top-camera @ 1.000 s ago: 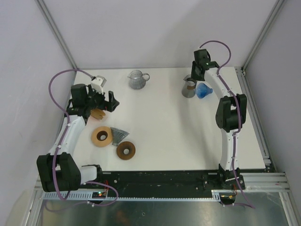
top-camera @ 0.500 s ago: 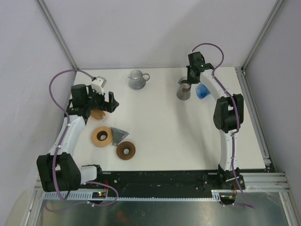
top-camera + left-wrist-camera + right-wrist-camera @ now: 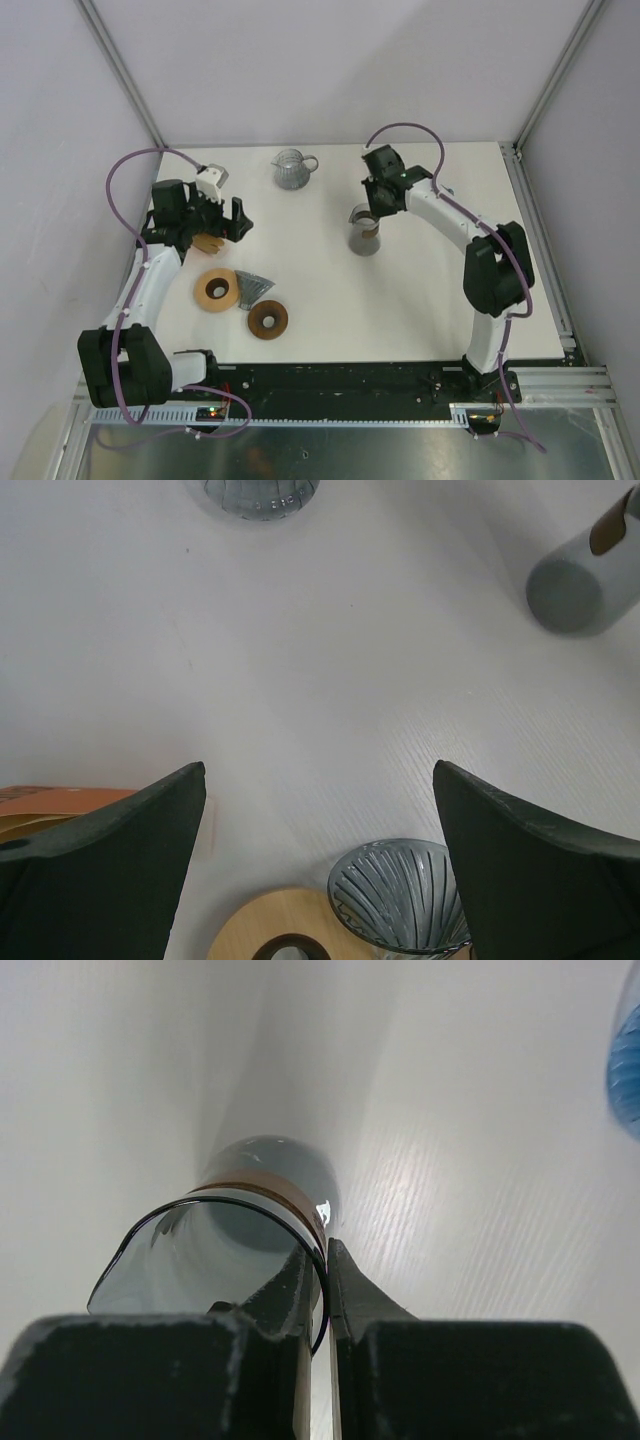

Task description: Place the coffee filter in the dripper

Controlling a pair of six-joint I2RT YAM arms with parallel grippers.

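1 carafe [image 3: 364, 238] at centre, rim clamped by right gripper [image 3: 322, 1260]. Left gripper [image 3: 320, 775] held wide, empty, at 9 o'clock; 1 dripper [image 3: 256, 288] at its 5 o'clock.

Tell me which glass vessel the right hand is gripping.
The tall grey carafe with the brown band, its rim pinched by the right hand; the ribbed pitcher and the ribbed dripper sit ungripped.
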